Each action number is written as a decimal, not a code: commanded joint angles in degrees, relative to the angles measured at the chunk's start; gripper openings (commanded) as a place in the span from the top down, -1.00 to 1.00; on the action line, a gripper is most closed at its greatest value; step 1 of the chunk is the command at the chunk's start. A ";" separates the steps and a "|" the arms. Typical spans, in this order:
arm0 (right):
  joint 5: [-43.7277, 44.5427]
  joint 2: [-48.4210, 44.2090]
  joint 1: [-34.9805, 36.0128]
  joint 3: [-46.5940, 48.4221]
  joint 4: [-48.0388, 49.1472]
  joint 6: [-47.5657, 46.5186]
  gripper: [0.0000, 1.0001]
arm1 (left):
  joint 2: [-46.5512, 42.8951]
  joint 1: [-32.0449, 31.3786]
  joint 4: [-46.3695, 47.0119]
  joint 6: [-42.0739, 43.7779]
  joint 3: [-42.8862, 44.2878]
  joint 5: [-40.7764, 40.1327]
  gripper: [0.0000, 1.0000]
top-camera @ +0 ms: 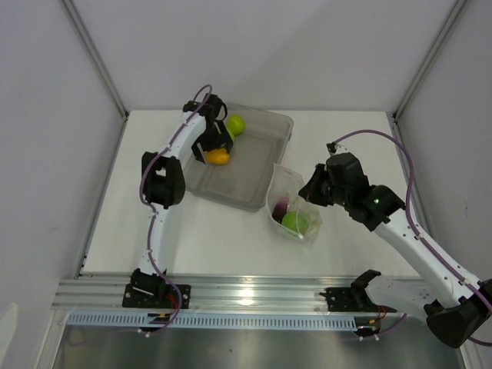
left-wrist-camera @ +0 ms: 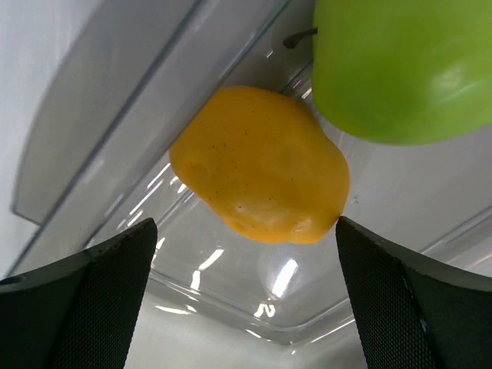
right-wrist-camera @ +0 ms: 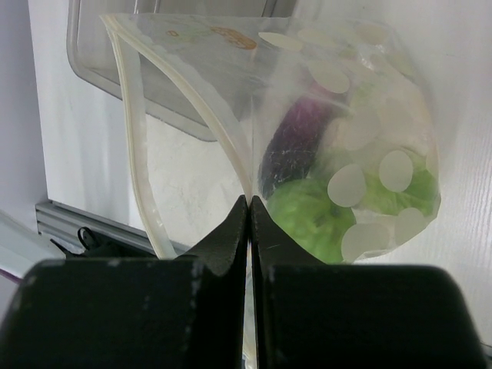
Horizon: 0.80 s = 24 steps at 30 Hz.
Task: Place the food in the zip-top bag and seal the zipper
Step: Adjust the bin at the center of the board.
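1. Left gripper [left-wrist-camera: 242, 231]: fingers apart, straddling the orange fruit [left-wrist-camera: 261, 165], no contact visible.
2. The orange fruit lies in a corner of the tray [top-camera: 254, 181], with a green fruit [left-wrist-camera: 400, 69] just beside it.
3. Right gripper [right-wrist-camera: 250, 207]: fingers together, clamped on the mouth edge of the zip-top bag [right-wrist-camera: 346, 115]; the zipper [right-wrist-camera: 134, 115] gapes open.
4. The bag rests on the tabletop [top-camera: 215, 231] beside the tray, holding a purple piece [right-wrist-camera: 296, 142] and another green fruit [right-wrist-camera: 307, 215].
5. Judgement: loading is under way. The next move calls for closing on the orange fruit, lifting it over the tray wall and carrying it to the bag mouth. Sealing is not begun.
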 commanded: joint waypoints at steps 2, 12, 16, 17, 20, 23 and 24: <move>0.64 -1.80 -0.22 -1.24 4.01 0.79 1.00 | 1.36 0.39 -2.09 -2.62 3.37 -1.91 -0.99; 1.52 -2.16 -0.22 -2.65 5.25 0.70 1.00 | 5.49 1.53 -2.61 -4.29 3.30 1.16 -0.99; 1.52 -2.24 -0.31 -2.73 5.25 0.35 1.00 | 4.00 1.44 -0.68 -4.38 0.57 0.73 -0.99; 1.43 -2.16 -0.40 -2.82 5.42 0.35 1.00 | 3.48 1.44 -0.16 -4.64 -0.49 0.38 -0.99; 1.17 -2.24 -0.40 -2.91 5.25 0.61 1.00 | 1.45 1.44 1.17 -6.40 -3.04 -1.03 -0.93; 1.43 -2.94 -0.40 -2.73 4.98 0.70 1.00 | -0.57 1.44 2.13 -8.59 -5.50 -2.17 -0.75; 1.52 -3.29 -0.40 -2.73 4.81 0.61 1.00 | -1.36 1.44 2.66 -9.47 -5.94 -2.26 -0.70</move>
